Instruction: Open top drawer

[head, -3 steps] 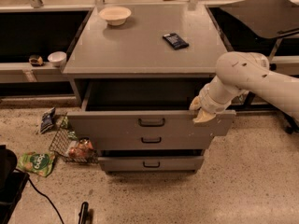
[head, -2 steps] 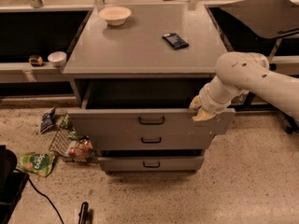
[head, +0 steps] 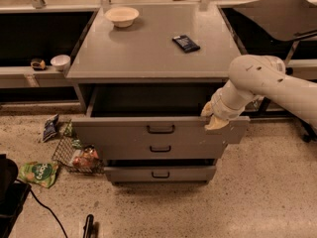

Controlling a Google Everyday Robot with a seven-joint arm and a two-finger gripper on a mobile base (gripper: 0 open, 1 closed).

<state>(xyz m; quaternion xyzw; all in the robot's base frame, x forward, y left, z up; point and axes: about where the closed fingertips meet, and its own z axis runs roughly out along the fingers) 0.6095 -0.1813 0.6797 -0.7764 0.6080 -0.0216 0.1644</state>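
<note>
While the top drawer already stands pulled out from under the counter, its dark inside open to view, it sits just as far out as in the views a second before, so the pull seems to have stopped or nearly so. Its wide grey front hangs out over the two lower drawers, which look shut or close to it. The black handle at its centre is free.

The gripper sits at the right end of the front's top edge, in the same place as before, touching or hooked over that edge. Whether the jaws are open or closed on the edge, I cannot tell. The white arm reaches in from the right.

My judgement is that the task is largely done, and what remains is to let go and draw clear without knocking the front back in.

On the counter a bowl and a black packet lie well apart from the gripper.
</note>
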